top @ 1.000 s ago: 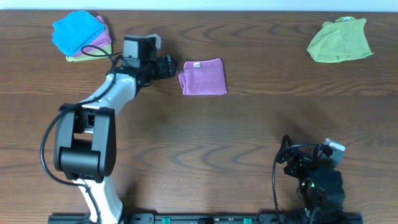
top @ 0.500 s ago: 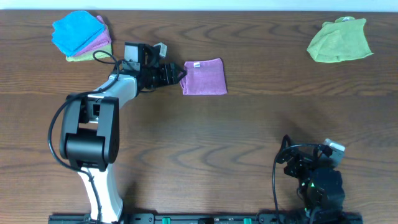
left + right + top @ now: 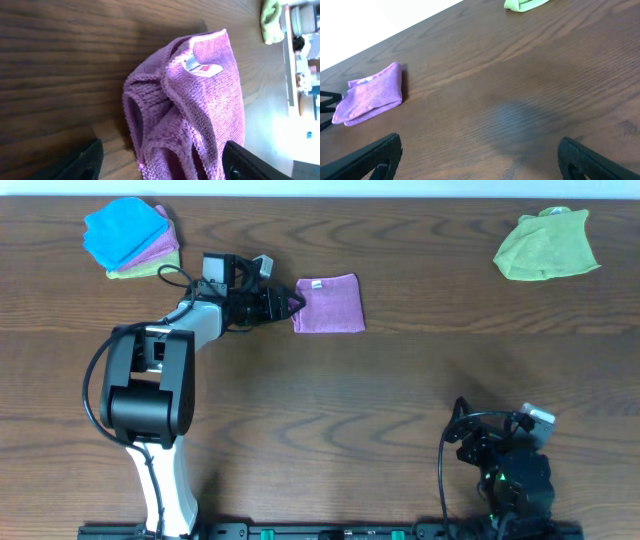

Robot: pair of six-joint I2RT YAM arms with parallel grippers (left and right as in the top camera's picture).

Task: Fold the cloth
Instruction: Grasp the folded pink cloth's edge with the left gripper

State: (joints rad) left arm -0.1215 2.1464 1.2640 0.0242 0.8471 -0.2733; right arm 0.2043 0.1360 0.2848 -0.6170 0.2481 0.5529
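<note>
Late fold step: cloth [image 3: 330, 305] lies folded small on desk [image 3: 400, 380], its bunched edge between the wide-apart jaws of left pincer [image 3: 288, 304].
Next (my reading): close on that edge and flatten it; right pincer [image 3: 479, 141] spread, empty, well away.

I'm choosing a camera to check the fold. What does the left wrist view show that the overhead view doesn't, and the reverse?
Only left wrist: the cloth in close-up, its edge bunched and layered, between two dark fingers. Only overhead: the stack of blue, purple and green cloths, the whole left arm, the folded right arm. Both: the cloth with its white tag, the lime-green cloth, the wooden table.
</note>
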